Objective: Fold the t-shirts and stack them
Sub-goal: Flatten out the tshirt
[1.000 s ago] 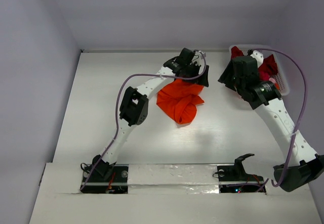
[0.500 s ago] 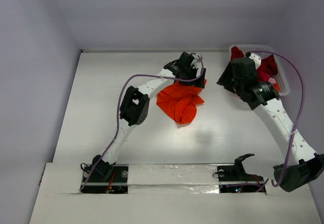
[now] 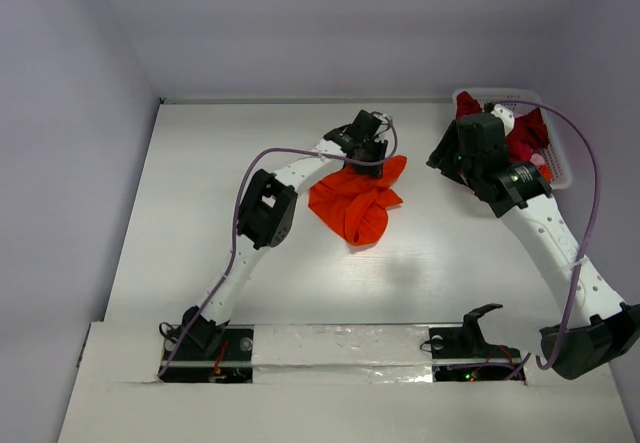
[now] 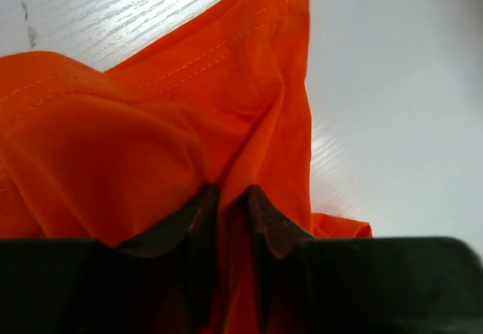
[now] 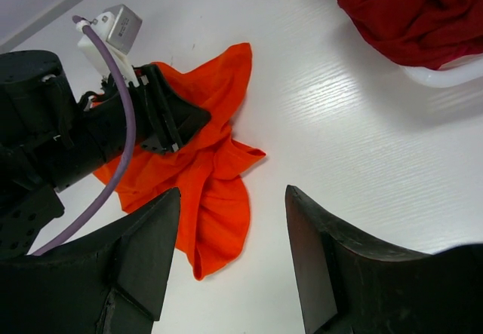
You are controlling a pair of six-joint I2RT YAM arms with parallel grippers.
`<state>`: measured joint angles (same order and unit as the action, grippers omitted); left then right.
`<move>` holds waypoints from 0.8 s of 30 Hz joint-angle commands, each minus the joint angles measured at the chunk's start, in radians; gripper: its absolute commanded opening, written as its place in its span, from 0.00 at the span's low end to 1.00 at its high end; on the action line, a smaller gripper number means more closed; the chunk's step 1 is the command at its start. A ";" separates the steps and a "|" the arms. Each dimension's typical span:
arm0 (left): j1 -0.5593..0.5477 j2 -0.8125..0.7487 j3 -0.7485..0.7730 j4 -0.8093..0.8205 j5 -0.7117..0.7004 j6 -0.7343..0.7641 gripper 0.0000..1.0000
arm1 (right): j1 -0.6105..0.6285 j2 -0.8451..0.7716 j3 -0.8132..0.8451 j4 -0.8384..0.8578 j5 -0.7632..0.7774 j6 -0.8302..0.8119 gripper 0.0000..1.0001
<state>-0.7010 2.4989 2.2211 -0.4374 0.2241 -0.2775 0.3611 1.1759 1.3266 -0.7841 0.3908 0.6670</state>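
left gripper [image 4: 232,198]: 2 fingers [image 4: 198,217] pinched on a fold of the orange t-shirt [image 3: 352,203] (bunched up mid-table);
right gripper [image 5: 230,198]: jaws apart, empty, above the table [image 3: 200,213];
crimson t-shirt [image 5: 407,10]: heaped in the white basket [image 5: 453,74]

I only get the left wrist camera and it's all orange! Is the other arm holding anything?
Observer: No. The right gripper is open and empty, up above the table.
Operator: Where's the other tee?
Observer: The red tee is bunched in the white basket, at the table's far right corner.
Operator: Is my orange tee folded?
Observer: No. The orange tee lies in a crumpled heap mid-table.
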 commanded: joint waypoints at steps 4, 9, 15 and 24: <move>-0.008 -0.048 0.008 -0.021 -0.060 -0.006 0.06 | -0.005 -0.012 -0.012 0.060 -0.009 0.013 0.63; -0.008 -0.104 -0.001 -0.031 -0.071 -0.038 0.00 | -0.005 -0.004 -0.020 0.066 -0.016 0.011 0.63; -0.008 -0.316 -0.043 -0.018 -0.162 -0.049 0.00 | -0.005 0.016 -0.041 0.089 -0.043 0.016 0.62; 0.035 -0.567 -0.144 -0.020 -0.288 -0.075 0.00 | -0.005 0.073 -0.032 0.125 -0.095 -0.003 0.60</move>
<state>-0.6849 2.0220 2.1067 -0.4717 0.0174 -0.3264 0.3611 1.2270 1.2808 -0.7200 0.3294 0.6727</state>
